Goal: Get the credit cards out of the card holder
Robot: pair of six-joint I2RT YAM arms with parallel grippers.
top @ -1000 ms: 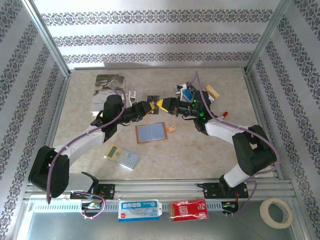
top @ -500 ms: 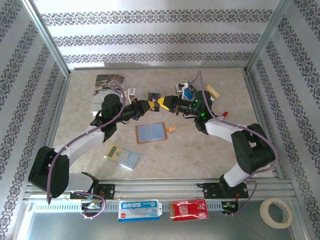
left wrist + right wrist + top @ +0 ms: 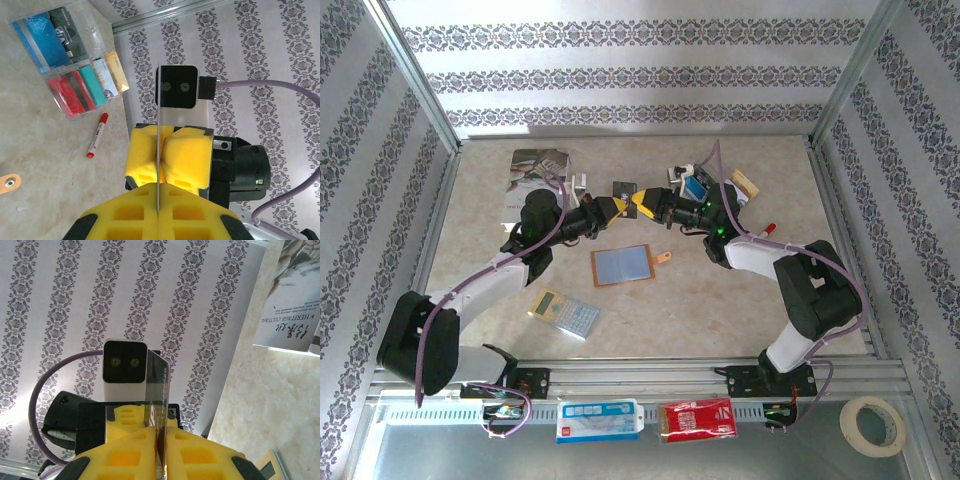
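Damask-striped walls enclosed the pale marbled surface [image 3: 740,300] seen from above. Within the last second the left fingers [image 3: 607,208] had clenched onto the dark thin plastic credit card [image 3: 623,188], which the right fingers [image 3: 645,203] were already grasping in mid-air. We judged this a hand-over, with one card freed. The flat orange-tan leather card holder [image 3: 621,265] lay open on the surface just nearer than the fingers, apart from them, blue-grey panels up. Whether more cards sat inside we could not tell. We counted two arms, one card aloft, one holder, one grey-and-yellow calculator [image 3: 565,314] and one grey book [image 3: 532,185].

From the left wrist, the card [image 3: 158,130] stood edge-on, pinched by the left fingers [image 3: 125,215], the right fingers [image 3: 187,160] slightly open around it. Beyond lay one clear plastic box [image 3: 95,32] holding about six cards, among them blue, black, red, teal, white and gold, and one red marker [image 3: 97,135].

From the right wrist, the right fingers [image 3: 125,455] stood slightly open around the card [image 3: 157,390]. Their hold had begun loosening.
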